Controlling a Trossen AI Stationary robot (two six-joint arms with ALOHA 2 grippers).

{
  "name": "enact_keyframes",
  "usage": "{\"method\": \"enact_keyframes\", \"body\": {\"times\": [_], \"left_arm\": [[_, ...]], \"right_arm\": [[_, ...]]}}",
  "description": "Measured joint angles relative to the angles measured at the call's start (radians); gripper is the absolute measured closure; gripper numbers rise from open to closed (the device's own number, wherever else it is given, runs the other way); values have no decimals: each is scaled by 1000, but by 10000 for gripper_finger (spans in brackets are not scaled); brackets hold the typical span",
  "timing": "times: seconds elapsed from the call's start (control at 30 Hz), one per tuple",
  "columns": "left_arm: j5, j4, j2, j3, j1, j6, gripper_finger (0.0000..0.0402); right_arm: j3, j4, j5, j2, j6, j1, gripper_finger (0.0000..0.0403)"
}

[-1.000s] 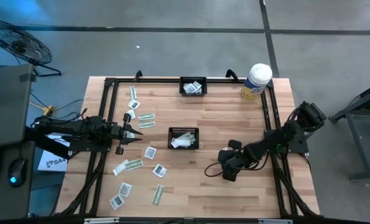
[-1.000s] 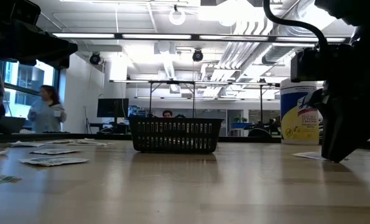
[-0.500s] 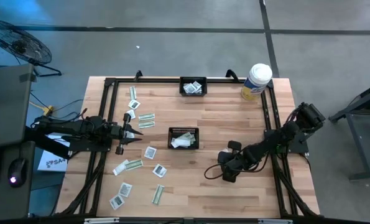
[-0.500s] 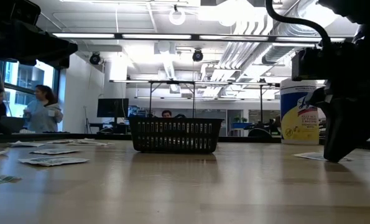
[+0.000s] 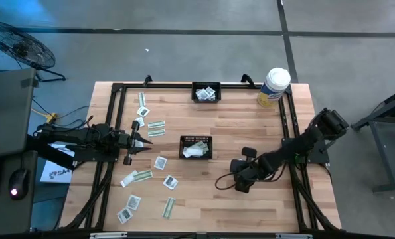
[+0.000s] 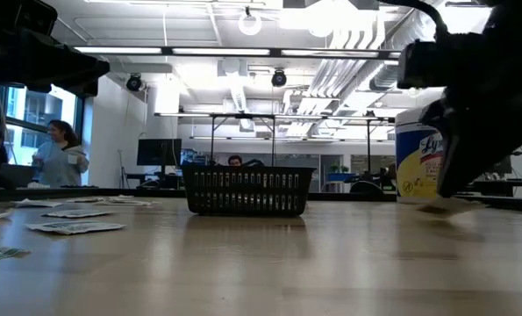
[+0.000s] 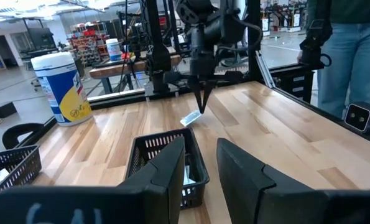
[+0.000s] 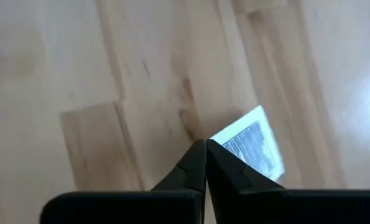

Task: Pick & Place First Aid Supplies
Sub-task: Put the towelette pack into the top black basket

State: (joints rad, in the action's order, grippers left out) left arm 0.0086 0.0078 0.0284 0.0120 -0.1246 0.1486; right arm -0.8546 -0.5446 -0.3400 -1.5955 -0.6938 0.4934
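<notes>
My right gripper [image 8: 204,144] is shut on a square white packet with dark print [image 8: 250,146], low over the bare wood right of the centre basket [image 5: 196,147]. The left wrist view shows that gripper [image 7: 201,107] pointing down with the packet [image 7: 189,118] at its tips. More first aid supplies [image 5: 146,176], white squares and green-and-white strips, lie flat on the table's left half. My left gripper [image 5: 141,141] waits open and level above them, near the left rail. My right gripper pinches the packet by one corner [image 8: 225,138] between its two fingertips. The fingers come from above, slanting down. The packet hangs tilted below the tips [image 7: 191,117], just clear of the table top.
The centre basket and a second black basket [image 5: 205,92] at the far edge both hold packets. A white-and-yellow canister [image 5: 273,86] stands at the far right corner. A black frame [image 5: 287,133] runs round the table. A person stands beyond the table [image 7: 343,50].
My right gripper has shut on the packet that lay flat on the table and has risen a little. The packet has come up off the wood with it and now hangs tilted.
</notes>
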Motion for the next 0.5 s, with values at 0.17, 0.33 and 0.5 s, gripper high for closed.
{"method": "enact_keyframes", "body": {"times": [0.17, 0.33, 0.5], "left_arm": [[0, 0, 0, 0, 0, 0, 309], [0, 0, 0, 0, 0, 0, 309], [0, 0, 0, 0, 0, 0, 309]], "right_arm": [[-56, -6, -16, 2, 41, -32, 402], [-126, -27, -29, 3, 87, -66, 402], [-219, -97, -77, 4, 126, -99, 402]]}}
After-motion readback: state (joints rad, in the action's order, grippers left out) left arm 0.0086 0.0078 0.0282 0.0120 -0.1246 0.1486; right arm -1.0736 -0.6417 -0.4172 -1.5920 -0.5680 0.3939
